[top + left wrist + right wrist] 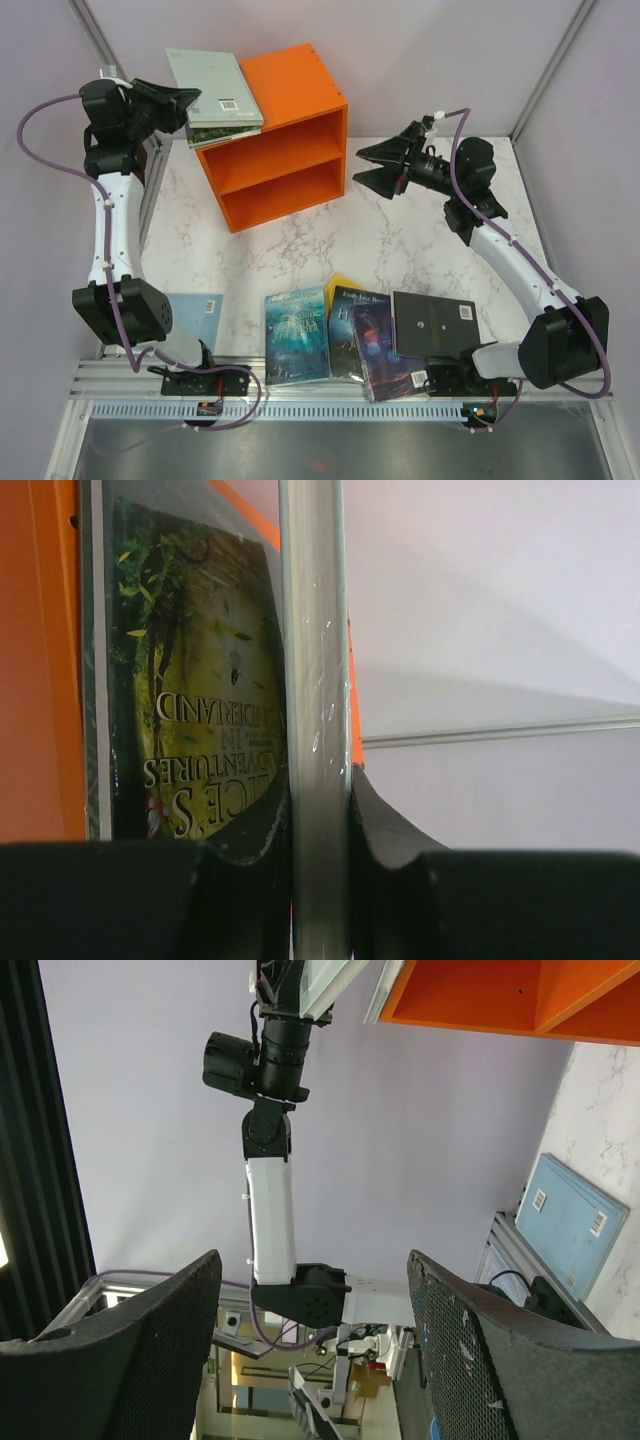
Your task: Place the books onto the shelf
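Six-ish books [297, 335] lie on desk [420, 240], none inside shelf [300, 85]; L gripper [190, 108] clamps grey book [210, 80] atop shelf, over Alice book [200, 680]; R gripper [362, 165] wide open, empty.

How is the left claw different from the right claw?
The left claw is shut on a pale green book; the right claw is open and empty. The left claw is up beside the orange shelf; the right claw hangs near its open front. Both are black.
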You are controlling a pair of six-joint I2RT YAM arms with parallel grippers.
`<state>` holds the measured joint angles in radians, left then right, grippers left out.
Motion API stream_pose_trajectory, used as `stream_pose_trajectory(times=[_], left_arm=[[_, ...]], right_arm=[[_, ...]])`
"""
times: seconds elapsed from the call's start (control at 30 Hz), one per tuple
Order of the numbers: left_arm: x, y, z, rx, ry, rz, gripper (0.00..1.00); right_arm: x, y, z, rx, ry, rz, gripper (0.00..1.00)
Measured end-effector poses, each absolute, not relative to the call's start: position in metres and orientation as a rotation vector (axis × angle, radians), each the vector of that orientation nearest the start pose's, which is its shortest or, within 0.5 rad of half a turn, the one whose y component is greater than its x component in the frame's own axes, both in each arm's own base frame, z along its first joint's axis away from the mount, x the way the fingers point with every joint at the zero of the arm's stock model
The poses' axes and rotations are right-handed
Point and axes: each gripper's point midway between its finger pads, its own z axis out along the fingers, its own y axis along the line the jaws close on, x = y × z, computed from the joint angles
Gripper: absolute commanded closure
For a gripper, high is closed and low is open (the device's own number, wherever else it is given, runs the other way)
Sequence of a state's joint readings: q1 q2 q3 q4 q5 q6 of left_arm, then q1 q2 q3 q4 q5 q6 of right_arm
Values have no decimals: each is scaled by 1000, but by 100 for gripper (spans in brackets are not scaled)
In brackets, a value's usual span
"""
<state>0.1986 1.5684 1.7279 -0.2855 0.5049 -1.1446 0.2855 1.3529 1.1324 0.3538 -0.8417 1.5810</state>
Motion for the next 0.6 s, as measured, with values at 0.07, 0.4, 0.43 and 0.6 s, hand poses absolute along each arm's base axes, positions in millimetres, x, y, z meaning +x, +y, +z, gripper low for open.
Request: stream_pose_trajectory(times=[0.07,0.4,0.43,0.6], left_arm=[[470,-26,431,-788,1647,-1121,98],[465,-23,423,-763,1692,-1113,30],[465,-21,422,-763,1696,-1110,27],[465,-9,415,-790,1713,-1091,24]], right_arm=[[314,257,397,331,1868,1997,22],[314,257,391,340,1879,1991,22],[314,257,391,339,1880,1989,22],[315,257,390,339,1881,1984,22]])
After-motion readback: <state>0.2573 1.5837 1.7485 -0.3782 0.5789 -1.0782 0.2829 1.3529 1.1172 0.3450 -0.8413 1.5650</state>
